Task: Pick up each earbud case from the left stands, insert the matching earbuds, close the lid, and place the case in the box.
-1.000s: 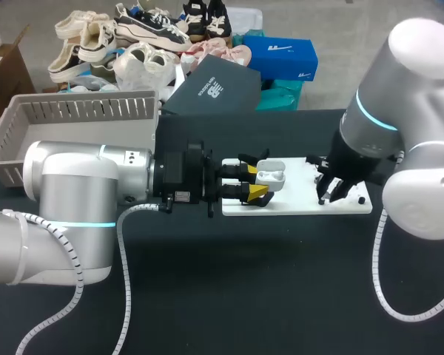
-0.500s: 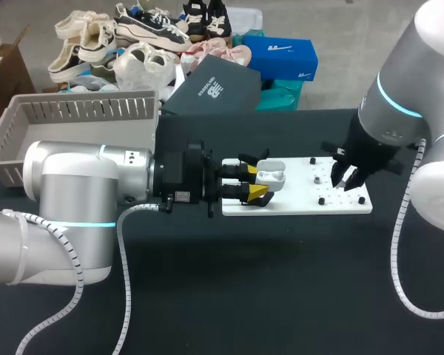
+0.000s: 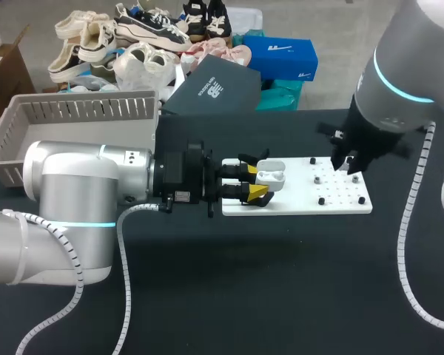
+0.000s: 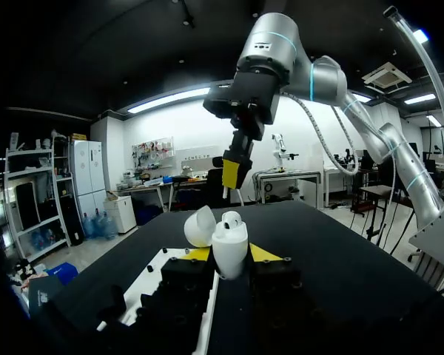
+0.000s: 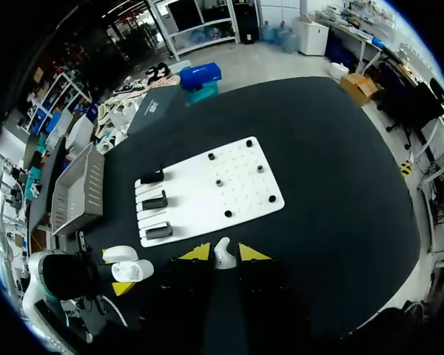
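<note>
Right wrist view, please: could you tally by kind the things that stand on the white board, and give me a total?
On the white board:
Black stands: 3
Small pegs: 6
Total: 9

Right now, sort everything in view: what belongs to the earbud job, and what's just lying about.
Job: open earbud case, held in the left gripper; earbud in the right gripper; white board with its black stands; grey basket.
Lying about: dark grey box at the table's far edge.
</note>
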`<action>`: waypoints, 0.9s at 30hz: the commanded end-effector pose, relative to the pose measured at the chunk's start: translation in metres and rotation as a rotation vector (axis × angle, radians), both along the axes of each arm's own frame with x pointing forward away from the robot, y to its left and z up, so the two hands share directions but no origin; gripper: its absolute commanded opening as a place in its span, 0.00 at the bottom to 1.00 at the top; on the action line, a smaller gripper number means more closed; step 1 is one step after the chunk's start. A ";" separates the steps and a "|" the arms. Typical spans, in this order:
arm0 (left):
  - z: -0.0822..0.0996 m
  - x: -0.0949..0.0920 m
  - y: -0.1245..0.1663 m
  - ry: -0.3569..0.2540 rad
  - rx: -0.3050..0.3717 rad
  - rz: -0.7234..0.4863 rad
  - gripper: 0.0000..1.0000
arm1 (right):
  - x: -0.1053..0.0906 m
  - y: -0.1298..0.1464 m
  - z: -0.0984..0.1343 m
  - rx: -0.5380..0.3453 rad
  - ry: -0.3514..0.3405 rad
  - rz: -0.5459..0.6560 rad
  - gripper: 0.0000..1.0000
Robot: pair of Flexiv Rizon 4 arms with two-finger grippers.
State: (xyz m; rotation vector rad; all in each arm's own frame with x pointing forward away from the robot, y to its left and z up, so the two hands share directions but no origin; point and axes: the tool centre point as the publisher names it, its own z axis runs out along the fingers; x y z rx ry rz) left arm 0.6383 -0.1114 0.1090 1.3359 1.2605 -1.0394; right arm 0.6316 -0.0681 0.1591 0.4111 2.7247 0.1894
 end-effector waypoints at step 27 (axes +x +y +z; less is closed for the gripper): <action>-0.001 0.001 0.000 0.001 -0.001 -0.004 0.00 | -0.020 0.114 0.025 -0.059 0.088 0.413 0.00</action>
